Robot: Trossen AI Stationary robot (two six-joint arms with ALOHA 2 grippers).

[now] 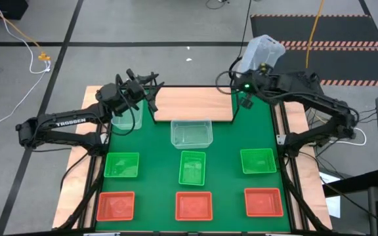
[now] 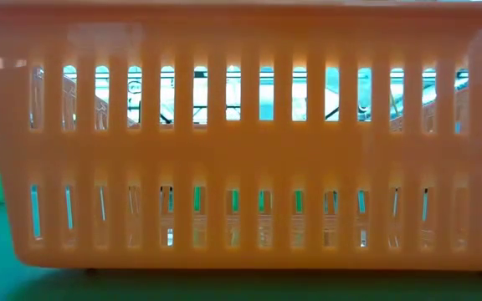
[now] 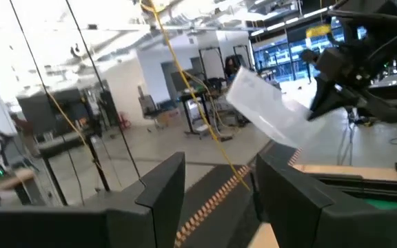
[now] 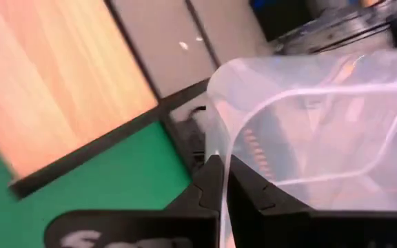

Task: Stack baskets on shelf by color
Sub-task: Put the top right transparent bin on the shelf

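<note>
In the high view my right gripper is raised past the shelf's far right corner, shut on a clear basket. The shelf is a bare wooden board at the mat's far edge. My left gripper is open and hovers at the shelf's left end, above a second clear basket standing on the mat. A third clear basket rests just in front of the shelf. Three green baskets form a row nearer, with three red-orange baskets along the near edge. My right gripper pinches the clear basket's thin side wall at the rim, with one finger on each face of the wall. The basket is lifted clear of the table and tilted, standing out beyond the fingers.
A red-orange basket's slotted wall fills the low view and hides the arms there. The left wrist view looks across the room past my open left gripper at the lifted clear basket. Bare green mat lies between the baskets.
</note>
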